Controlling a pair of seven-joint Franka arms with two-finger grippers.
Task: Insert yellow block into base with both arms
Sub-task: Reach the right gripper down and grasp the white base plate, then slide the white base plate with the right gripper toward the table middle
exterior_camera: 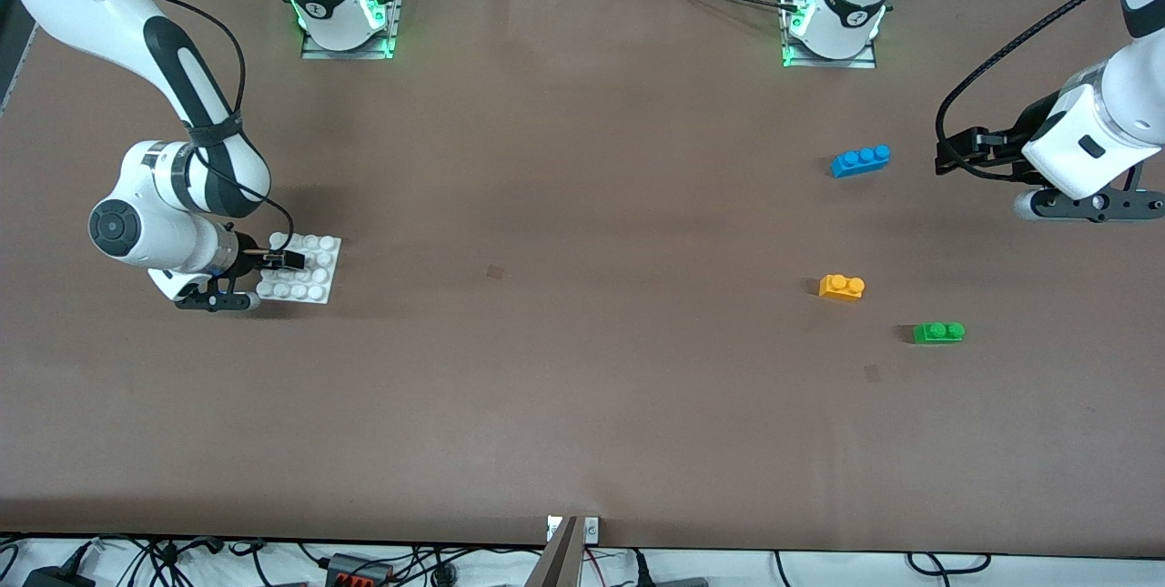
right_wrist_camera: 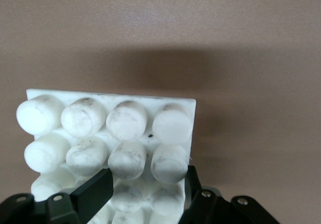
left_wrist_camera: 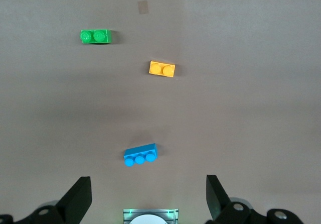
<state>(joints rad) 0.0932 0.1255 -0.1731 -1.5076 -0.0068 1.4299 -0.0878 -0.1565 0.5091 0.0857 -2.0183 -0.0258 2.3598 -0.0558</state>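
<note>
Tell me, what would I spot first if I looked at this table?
Probably the three bright bricks toward the left arm's end: a blue one, a yellow block nearer the front camera, and a green one nearest. At the right arm's end, the right claw is down on the white studded base, fingers around some studs. The left claw hangs open above the table by the blue brick.

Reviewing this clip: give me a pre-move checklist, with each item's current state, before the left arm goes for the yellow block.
1. Yellow block free on the table, studs up: ok.
2. Green brick and blue brick apart from it: ok.
3. Left gripper open, holding nothing: ok.
4. Left gripper over the yellow block: not ok; it is beside the blue brick.
5. Right gripper jaws around the base: ok.
6. Right grasp firm: cannot tell.
</note>
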